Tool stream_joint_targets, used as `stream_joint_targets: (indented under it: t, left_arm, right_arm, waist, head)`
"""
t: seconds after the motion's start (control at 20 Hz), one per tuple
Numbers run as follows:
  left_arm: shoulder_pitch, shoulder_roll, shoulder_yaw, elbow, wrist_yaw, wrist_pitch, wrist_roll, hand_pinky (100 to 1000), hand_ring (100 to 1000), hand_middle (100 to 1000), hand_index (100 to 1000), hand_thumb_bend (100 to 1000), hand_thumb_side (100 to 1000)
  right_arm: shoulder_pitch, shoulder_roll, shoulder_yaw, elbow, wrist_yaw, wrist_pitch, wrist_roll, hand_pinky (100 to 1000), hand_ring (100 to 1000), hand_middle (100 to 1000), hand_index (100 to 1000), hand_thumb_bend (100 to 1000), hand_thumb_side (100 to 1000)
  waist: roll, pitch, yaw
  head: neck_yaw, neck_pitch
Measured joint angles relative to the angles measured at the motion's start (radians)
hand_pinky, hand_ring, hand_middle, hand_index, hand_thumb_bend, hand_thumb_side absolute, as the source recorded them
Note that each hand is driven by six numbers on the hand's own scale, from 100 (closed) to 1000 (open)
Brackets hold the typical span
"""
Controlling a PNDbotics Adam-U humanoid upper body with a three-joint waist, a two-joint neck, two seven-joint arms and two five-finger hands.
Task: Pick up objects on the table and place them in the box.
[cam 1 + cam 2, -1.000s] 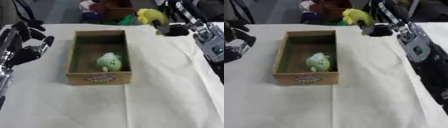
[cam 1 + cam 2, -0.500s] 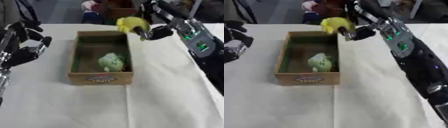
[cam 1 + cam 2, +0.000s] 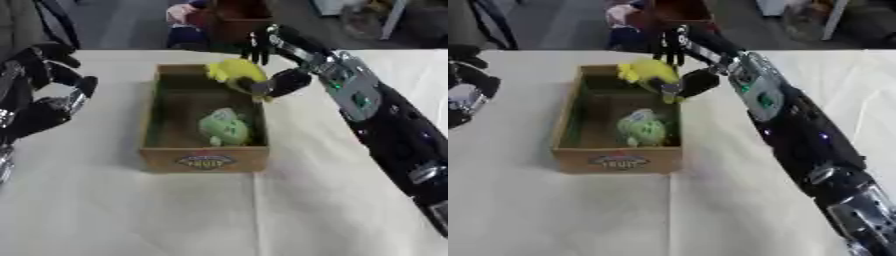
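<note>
Right hand (image 3: 278, 82) is reaching in over the far right corner of the wooden box (image 3: 204, 159), with thumb and fingers opening around a yellow object (image 3: 234, 72) that is hanging over the box's far end, above its rim. Inside the box, a pale green object (image 3: 224, 126) is lying toward the near right part of the floor. Left hand (image 3: 42, 95) is idling to the left of the box on the white tablecloth (image 3: 131, 210), fingers loosely curled around nothing.
</note>
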Motion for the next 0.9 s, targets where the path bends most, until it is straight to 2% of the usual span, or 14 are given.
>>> stream_joint_targets:
  t: [0.25,0.4,0.6,0.9]
  left_arm:
    - [0.0,-0.002,0.0,0.002,0.0,0.0,-0.001,654,596,603,777,412,261]
    - [0.0,-0.007,0.0,0.002,0.0,-0.002,-0.002,653,596,603,777,412,261]
    - [0.0,-0.008,-0.001,0.003,0.0,-0.003,-0.003,653,596,602,776,412,261]
    - [0.008,-0.008,0.0,0.004,0.0,-0.003,-0.003,652,595,601,775,410,262]
  right_arm:
    - [0.0,0.012,-0.002,0.017,0.062,0.002,-0.07,504,610,684,737,444,507]
    - [0.0,0.013,0.002,0.019,0.088,-0.012,-0.088,571,673,743,783,442,483]
    - [0.001,0.019,0.014,0.018,0.104,-0.05,-0.067,662,766,810,831,439,417]
    - [0.011,0.018,0.017,0.002,0.082,-0.075,-0.033,661,765,812,831,440,435]
  waist:
    - [-0.001,0.0,-0.005]
    - [0.0,0.0,-0.005]
    - [-0.001,-0.001,-0.005]
    - [-0.003,-0.008,-0.018]
  head:
    - [-0.001,0.0]
    - [-0.001,0.0]
    - [-0.003,0.0]
    - [-0.003,0.0]
